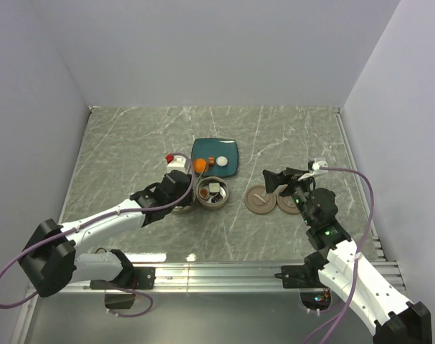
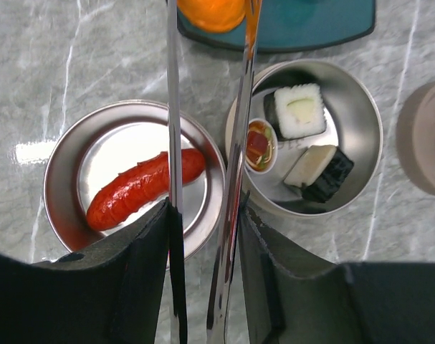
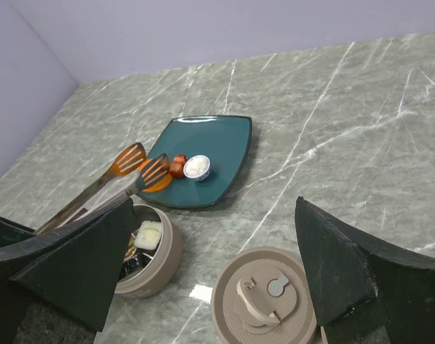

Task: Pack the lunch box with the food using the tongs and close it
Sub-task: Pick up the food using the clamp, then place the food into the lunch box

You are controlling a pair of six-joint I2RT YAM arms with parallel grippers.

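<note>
My left gripper is clamped on the tongs. Their arms pass over the left tin, which holds a red sausage, and flank the orange ball at the edge of the teal plate. The right tin holds two rolls. Both lids lie just beyond it, and my right gripper hangs above them, spread wide.

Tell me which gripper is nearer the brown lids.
Right. The right gripper hangs open just over the lids. The left gripper, shut on the tongs, is off to their left, beyond the tin of sushi rolls.
</note>
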